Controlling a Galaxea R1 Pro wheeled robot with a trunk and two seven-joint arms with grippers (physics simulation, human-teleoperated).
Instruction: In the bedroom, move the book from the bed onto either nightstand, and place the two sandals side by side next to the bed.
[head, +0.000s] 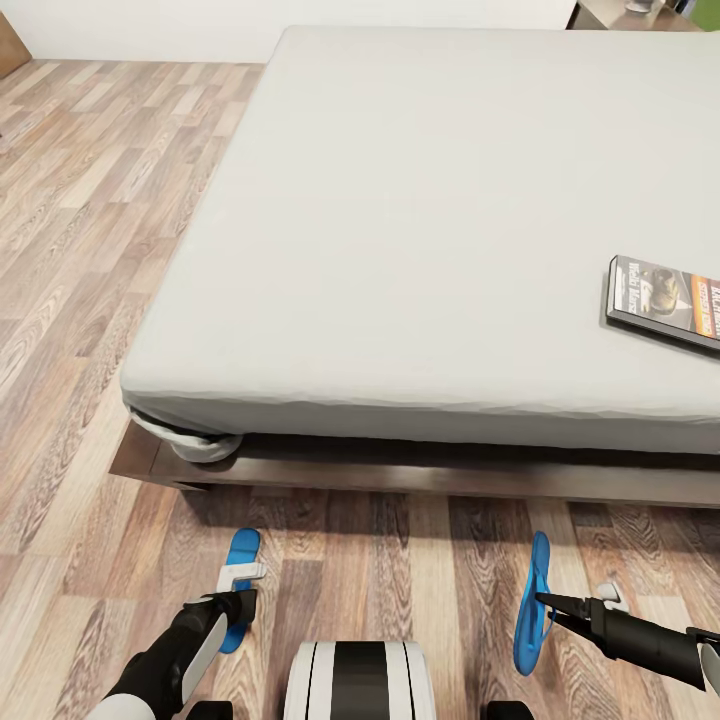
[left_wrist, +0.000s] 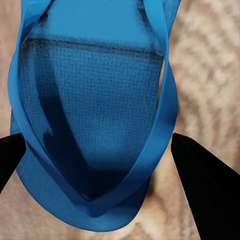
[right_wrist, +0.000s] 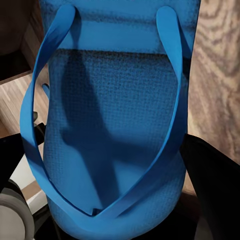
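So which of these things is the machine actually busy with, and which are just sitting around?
Part of the job:
- flat bright blue sandal at the left gripper
- blue sandal tilted on edge at the right gripper
- thin orange-banded book
- large grey-white bed

Just there:
- wood-plank floor

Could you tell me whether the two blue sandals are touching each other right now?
Apart. The head view shows the left sandal and the right sandal separated by a wide stretch of wood floor.

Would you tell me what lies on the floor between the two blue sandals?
In the head view, bare wood floor and the robot's white trunk lie between the left sandal and right sandal.
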